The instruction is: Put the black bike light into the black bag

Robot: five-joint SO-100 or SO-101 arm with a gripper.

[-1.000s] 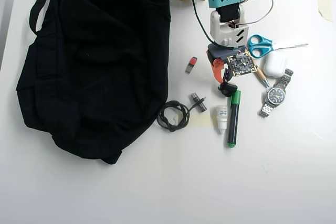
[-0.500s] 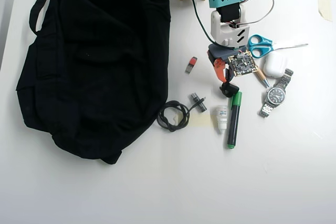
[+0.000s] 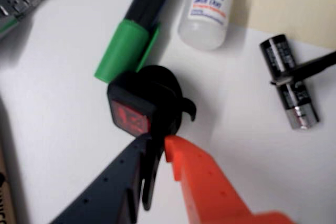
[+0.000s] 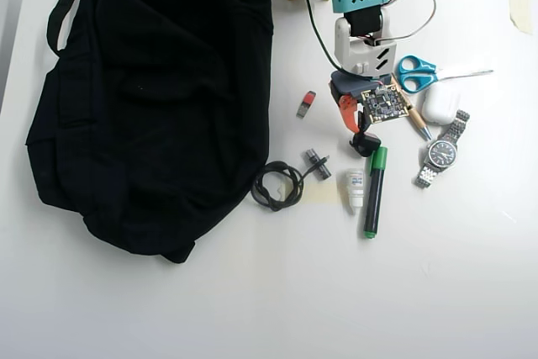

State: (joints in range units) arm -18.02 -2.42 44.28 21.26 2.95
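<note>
The black bike light (image 3: 152, 98) lies on the white table with its red square face (image 3: 130, 117) turned toward the wrist camera. My gripper (image 3: 157, 141) has its black and orange fingers closed on the light's thin strap tail. In the overhead view the light (image 4: 365, 145) sits just below the gripper (image 4: 356, 128), against the cap of a green marker. The black bag (image 4: 151, 98) spreads over the left half of the table, well to the left of the gripper, with its strap (image 4: 65, 2) at the upper left.
A green marker (image 4: 373, 189) and a small white bottle (image 4: 356, 188) lie below the light; a metal-tipped plug (image 4: 317, 162) and a coiled black cable (image 4: 276, 185) lie between light and bag. A red-and-black stick (image 4: 306, 103), scissors (image 4: 418, 73), a white case (image 4: 440, 104) and a watch (image 4: 441, 153) surround the gripper.
The arm has shifted very slightly up and left in the overhead view. The light stays in nearly the same spot beside the marker cap.
</note>
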